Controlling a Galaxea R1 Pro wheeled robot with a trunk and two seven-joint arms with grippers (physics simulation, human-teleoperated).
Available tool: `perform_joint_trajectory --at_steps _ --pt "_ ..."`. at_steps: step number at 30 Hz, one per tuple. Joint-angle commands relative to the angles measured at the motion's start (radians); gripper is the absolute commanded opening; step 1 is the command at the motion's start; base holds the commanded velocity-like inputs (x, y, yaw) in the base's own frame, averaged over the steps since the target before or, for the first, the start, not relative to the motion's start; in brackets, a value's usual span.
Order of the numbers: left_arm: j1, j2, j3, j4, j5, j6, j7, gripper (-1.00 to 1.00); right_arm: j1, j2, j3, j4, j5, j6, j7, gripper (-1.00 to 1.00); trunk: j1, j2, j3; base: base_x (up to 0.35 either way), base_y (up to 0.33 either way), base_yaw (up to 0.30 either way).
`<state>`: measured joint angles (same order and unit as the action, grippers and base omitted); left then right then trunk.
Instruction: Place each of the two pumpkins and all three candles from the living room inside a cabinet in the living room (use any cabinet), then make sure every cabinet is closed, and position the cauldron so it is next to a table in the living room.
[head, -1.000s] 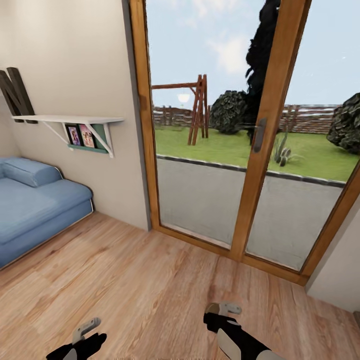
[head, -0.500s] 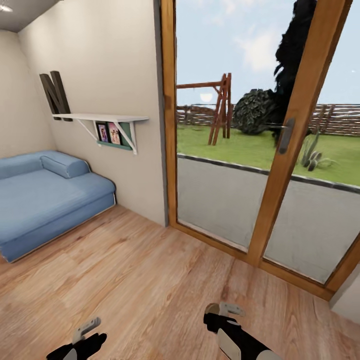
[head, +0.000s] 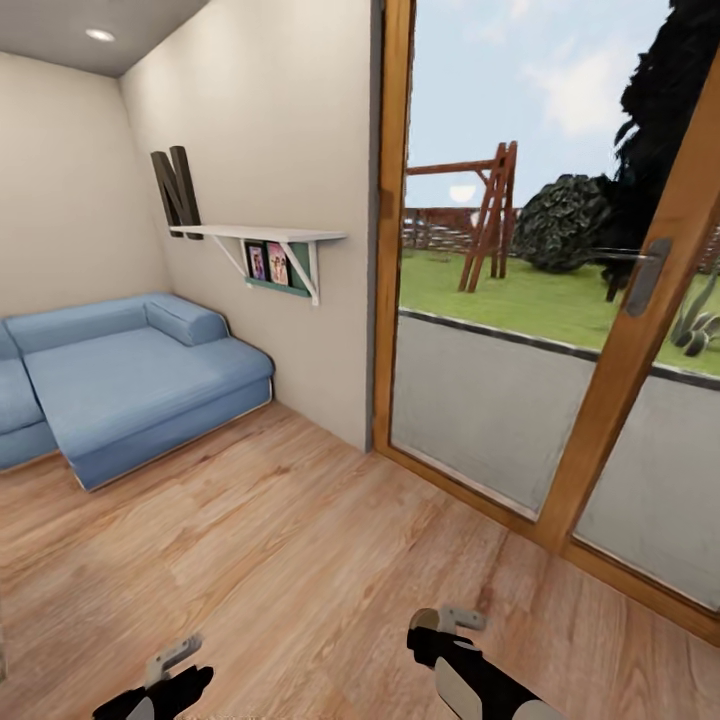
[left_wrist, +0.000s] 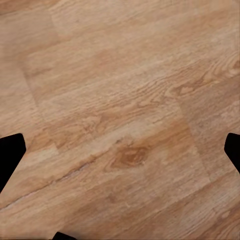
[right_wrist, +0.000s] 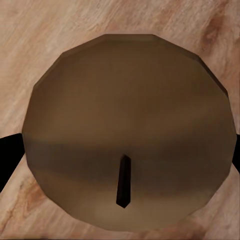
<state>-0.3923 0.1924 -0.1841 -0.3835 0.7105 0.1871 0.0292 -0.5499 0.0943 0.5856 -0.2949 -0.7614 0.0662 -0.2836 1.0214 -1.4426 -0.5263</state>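
The right claw (right_wrist: 120, 150) grips a brownish candle (right_wrist: 127, 130) over the wood floor (head: 300, 560), the left claw (left_wrist: 120, 150) spread wide and empty; a slackened grip in transit would drop it.

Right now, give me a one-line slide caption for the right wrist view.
Brown candle with dark wick, seen end-on between the right gripper's fingers, above the wooden floor.

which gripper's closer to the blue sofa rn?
Left. The left gripper sits low on the sofa's side of the head view; the right gripper is further over, toward the glass door. The blue sofa stands well ahead of both.
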Motion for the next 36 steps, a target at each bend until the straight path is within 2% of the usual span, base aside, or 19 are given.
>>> perform_joint_trajectory --at_steps 1,36 --pt "0.000 0.001 -0.006 -0.002 0.007 0.003 0.003 1.00 -0.001 -0.001 0.009 -0.003 -0.003 0.004 -0.007 -1.00 0.000 -0.001 -0.002 0.000 0.000 0.273" --pt "0.000 -0.002 -0.008 -0.002 0.006 0.002 0.003 1.00 -0.001 -0.001 0.011 -0.003 0.005 0.003 -0.006 -1.00 0.000 -0.001 -0.034 -0.040 -0.023 0.247"
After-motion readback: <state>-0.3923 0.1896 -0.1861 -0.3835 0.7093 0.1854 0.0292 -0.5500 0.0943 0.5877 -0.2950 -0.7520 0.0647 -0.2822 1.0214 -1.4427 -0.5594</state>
